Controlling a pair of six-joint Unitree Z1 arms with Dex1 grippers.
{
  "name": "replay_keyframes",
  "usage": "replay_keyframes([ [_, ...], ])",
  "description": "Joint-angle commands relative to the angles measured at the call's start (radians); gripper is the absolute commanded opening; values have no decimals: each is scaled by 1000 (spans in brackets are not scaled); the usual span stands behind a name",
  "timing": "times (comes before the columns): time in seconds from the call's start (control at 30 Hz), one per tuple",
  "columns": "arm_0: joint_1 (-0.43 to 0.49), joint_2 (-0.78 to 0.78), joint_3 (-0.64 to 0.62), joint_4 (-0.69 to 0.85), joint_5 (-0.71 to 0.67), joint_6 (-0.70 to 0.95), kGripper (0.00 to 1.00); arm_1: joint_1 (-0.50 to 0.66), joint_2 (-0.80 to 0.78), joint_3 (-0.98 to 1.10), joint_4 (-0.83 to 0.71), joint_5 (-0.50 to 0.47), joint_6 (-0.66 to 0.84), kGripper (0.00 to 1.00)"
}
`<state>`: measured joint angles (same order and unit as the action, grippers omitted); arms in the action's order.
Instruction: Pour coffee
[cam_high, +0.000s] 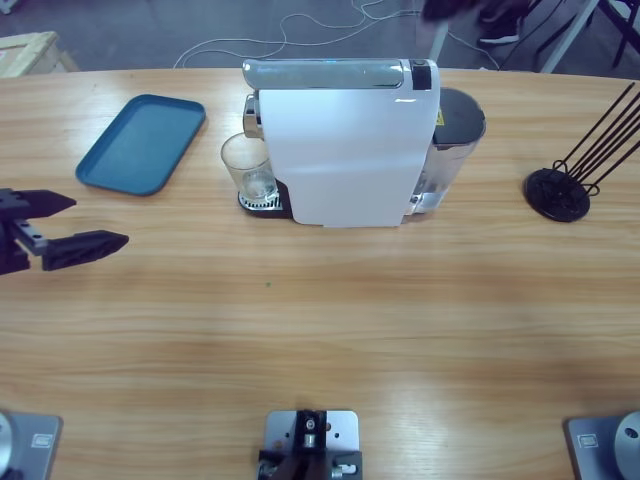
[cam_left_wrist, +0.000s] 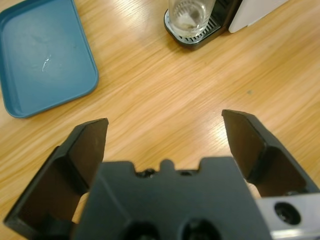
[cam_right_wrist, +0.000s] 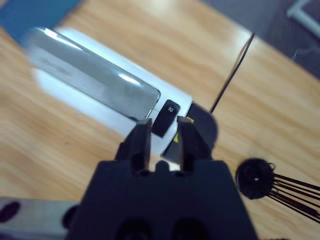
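table (cam_high: 330, 320) of pale wood is carrying a white coffee machine (cam_high: 345, 150) with a shiny silver lid, lying near the middle toward the far edge. glass tumbler (cam_high: 247, 167), clear and small, is standing upright on the machine's black drip grate (cam_high: 258, 203), right at the machine's front. no dark liquid is showing in the glass from above; whether any coffee is sitting in it cannot be told. blue tray (cam_high: 140, 143) is lying flat, well apart from the glass on the same side of the machine. black wire rack (cam_high: 565, 185) with thin rods is standing near the other end of the table, beyond the machine's dark water tank (cam_high: 455, 130).

left gripper (cam_high: 75, 222) is hovering low over bare wood, its jaws spread wide and holding nothing; in its wrist view the tray and the glass are lying ahead of it. right gripper (cam_right_wrist: 161, 142) is hanging above the machine, jaws drawn close with only a narrow gap and nothing between them, looking down on the silver lid and a black button (cam_right_wrist: 166, 117).
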<state>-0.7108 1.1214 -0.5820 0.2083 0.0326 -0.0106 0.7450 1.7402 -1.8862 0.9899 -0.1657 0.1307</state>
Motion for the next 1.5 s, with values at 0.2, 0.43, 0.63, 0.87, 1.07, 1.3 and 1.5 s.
replay_keyframes([
  [0.2, 5, 8, 30, -10, 4, -6, 982, -12, 64, -68, 185, 32, -15, 0],
  [0.43, 5, 12, 30, -10, 3, -6, 982, -69, 277, -208, 234, 61, -66, 0],
  [0.63, 5, 20, 28, -10, 3, -6, 982, -70, 326, -220, 234, 60, -66, 0],
  [0.87, 5, 26, 25, -10, 1, -6, 982, -80, 345, -244, 233, 31, -66, 0],
  [1.07, 5, 26, 25, -10, 1, -6, 982, -82, 369, -311, 259, 21, -66, 0],
  [1.3, 5, 23, 27, -10, 2, -6, 982, -82, 367, -299, 263, 12, -67, 0],
  [1.5, 5, 22, 27, -10, 2, -6, 982, -82, 363, -267, 263, 9, -66, 0],
])
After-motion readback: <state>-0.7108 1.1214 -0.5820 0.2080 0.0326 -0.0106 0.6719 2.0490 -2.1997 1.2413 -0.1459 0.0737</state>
